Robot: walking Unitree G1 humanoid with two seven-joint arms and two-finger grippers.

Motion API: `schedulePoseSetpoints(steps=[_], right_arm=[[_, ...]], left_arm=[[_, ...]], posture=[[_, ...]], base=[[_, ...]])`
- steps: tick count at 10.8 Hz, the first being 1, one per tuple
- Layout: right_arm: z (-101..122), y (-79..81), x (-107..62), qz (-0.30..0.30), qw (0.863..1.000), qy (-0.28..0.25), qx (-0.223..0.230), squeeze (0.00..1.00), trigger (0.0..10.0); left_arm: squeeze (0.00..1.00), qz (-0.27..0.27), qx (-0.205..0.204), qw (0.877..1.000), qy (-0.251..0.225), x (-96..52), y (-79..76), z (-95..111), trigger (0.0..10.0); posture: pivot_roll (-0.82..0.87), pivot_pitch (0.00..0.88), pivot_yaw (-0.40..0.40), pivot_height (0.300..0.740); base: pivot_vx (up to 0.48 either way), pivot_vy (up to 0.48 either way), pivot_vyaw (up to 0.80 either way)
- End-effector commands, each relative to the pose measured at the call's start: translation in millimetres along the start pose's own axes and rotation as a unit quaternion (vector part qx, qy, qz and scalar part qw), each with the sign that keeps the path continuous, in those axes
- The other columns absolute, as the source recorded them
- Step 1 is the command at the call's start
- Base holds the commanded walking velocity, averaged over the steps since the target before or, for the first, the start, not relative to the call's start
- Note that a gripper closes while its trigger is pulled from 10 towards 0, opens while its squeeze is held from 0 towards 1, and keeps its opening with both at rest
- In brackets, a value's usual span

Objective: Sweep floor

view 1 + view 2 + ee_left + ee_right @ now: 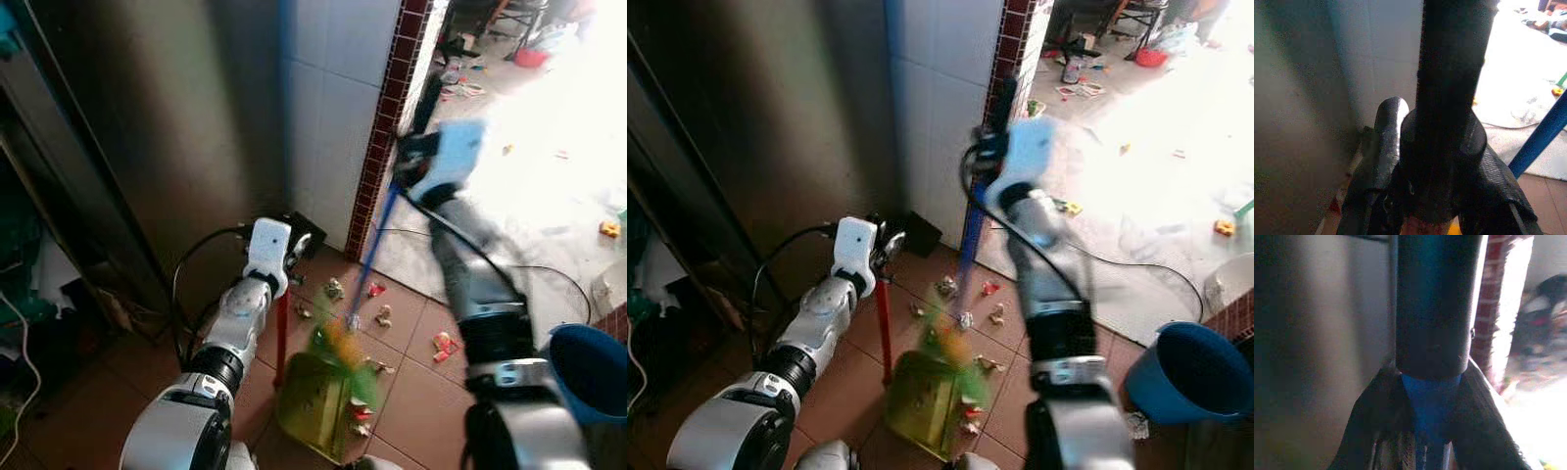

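My left gripper (pixel 291 247) is shut on the black grip of a red dustpan handle (pixel 281 333). The handle stands upright over a yellow-green dustpan (pixel 312 403) lying on the brown tiles. My right gripper (pixel 419 157) is raised higher, shut on a blue broom handle (pixel 377 245) that slants down to the left. The blurred green and orange broom head (pixel 338 343) is at the dustpan's mouth. Several litter scraps (pixel 383 315) lie on the tiles beyond the pan, and some (pixel 970 411) are in or beside it. In the right wrist view the blue handle (pixel 1431 396) sits between my fingers.
A white tiled wall (pixel 328 117) with a dark red brick-patterned edge (pixel 382 127) stands just behind the litter. A dark metal surface (pixel 147 147) runs along the left. A blue bucket (pixel 591 370) stands at the right. A black cable (pixel 549 274) lies on the bright floor beyond.
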State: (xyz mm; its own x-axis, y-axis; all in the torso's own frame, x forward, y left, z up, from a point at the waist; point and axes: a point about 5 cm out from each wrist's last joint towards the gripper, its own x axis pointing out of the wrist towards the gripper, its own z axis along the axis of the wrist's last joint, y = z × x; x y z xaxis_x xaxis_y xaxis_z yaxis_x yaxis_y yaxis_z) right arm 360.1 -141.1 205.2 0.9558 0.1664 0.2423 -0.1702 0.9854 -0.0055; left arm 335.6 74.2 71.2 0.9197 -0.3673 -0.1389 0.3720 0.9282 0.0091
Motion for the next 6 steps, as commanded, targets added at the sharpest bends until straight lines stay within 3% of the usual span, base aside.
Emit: schedulePoseSetpoints(steps=[1,4,6], right_arm=[[19.5,-10.4,1.9,-0.029,0.998,-0.053,-0.036,0.0,10.0],[1.4,-24.0,-3.7,-0.064,0.994,-0.03,-0.088,0.0,10.0],[-12.7,-29.1,-8.5,-0.08,0.991,-0.014,-0.107,0.0,10.0]], left_arm=[[0.0,-0.004,0.004,0.999,-0.044,2.4,1.0,21.6,10.0],[0.0,0.022,-0.003,0.995,-0.093,-7.1,13.8,44.4,10.0],[0.0,0.041,0.012,0.996,-0.084,-20.8,22.2,40.4,10.0]], posture=[[-0.01,0.0,-0.027,0.74],[0.01,0.0,-0.034,0.74],[0.02,0.0,-0.038,0.74]], base=[[0.0,0.0,0.0],[0.0,0.0,0.0],[0.0,0.0,0.0]])
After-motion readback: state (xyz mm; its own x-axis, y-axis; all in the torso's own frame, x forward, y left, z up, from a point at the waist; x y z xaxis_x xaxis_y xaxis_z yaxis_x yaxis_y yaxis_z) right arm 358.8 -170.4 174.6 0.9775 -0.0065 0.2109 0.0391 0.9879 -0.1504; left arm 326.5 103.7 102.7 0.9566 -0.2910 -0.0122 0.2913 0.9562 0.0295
